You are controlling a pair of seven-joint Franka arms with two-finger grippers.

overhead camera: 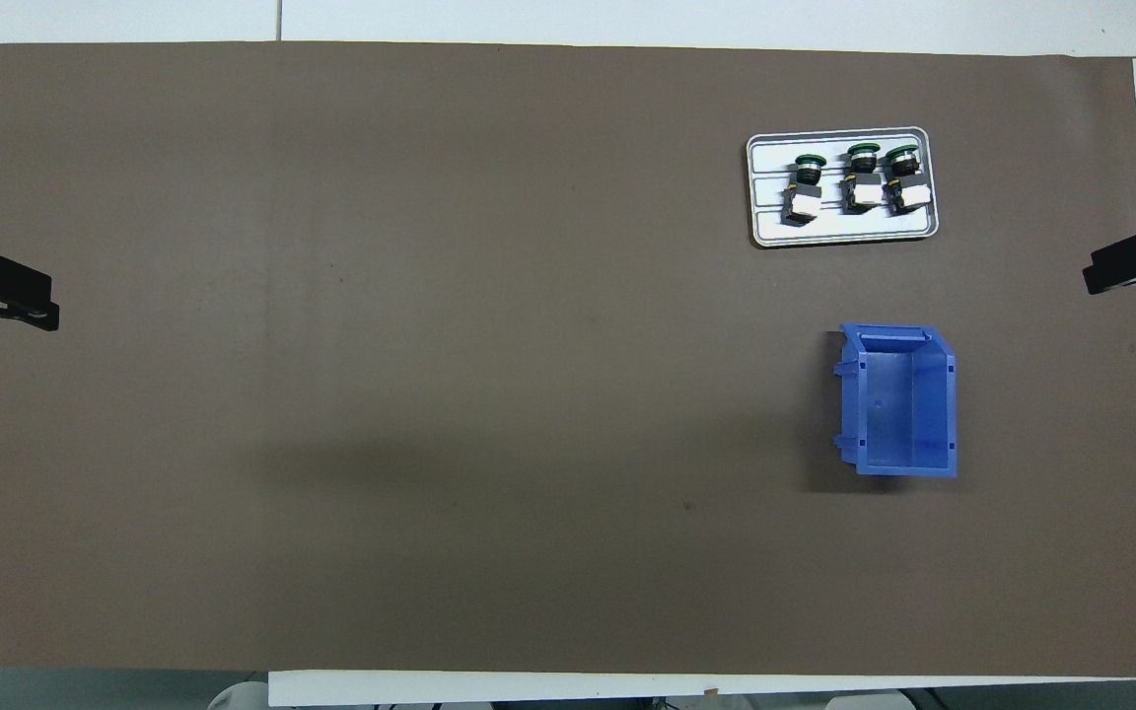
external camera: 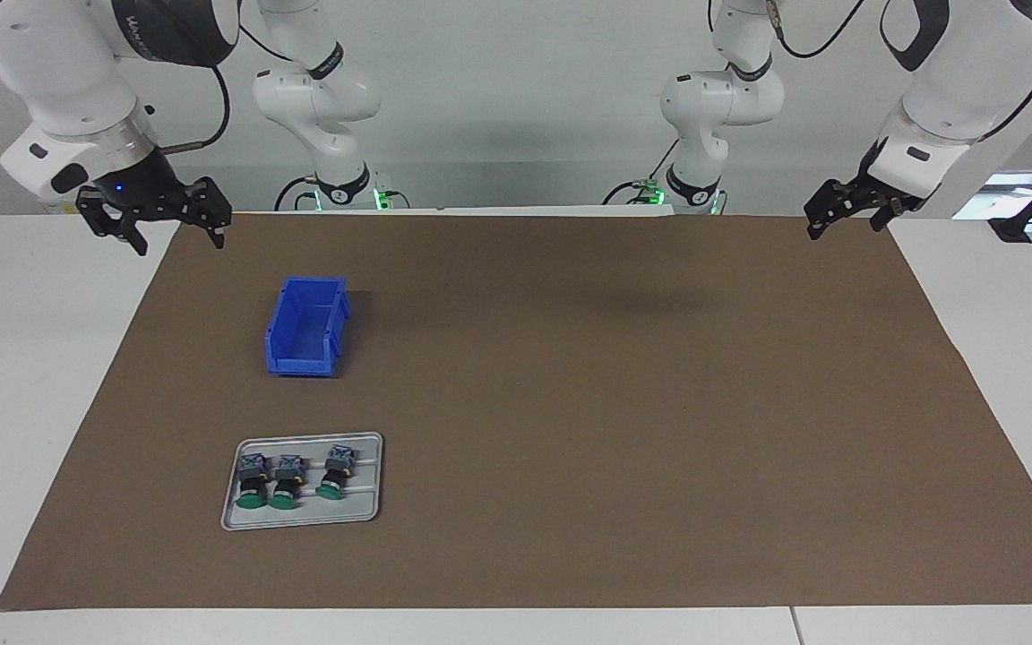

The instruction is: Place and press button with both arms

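The desk (external camera: 516,573) carries a brown mat (external camera: 623,403), and all the work lies toward the right arm's end of it: a blue bin (external camera: 305,327) nearer the robots, and a grey tray (external camera: 371,475) farther out, well apart from the bin. Three buttons lie on their sides in the tray, green caps pointing away from the robots; two sit close together and the third button (external camera: 334,472) lies a little apart, nearest the desk's middle. Nothing is picked yet, so the step in hand is judged to be the first reach. The right gripper (external camera: 177,224) hangs open over the mat's edge beside the bin, empty; it is the natural one to go. It should pass clear of the bin's wall, come down over the lone button, and close across the black body rather than the cap, so the cap stays free for pressing. That button has room around it; the paired ones risk a nudge. The left gripper (external camera: 825,215) waits open and empty over the mat's edge at its own end, though its fingers are hard to read from here.
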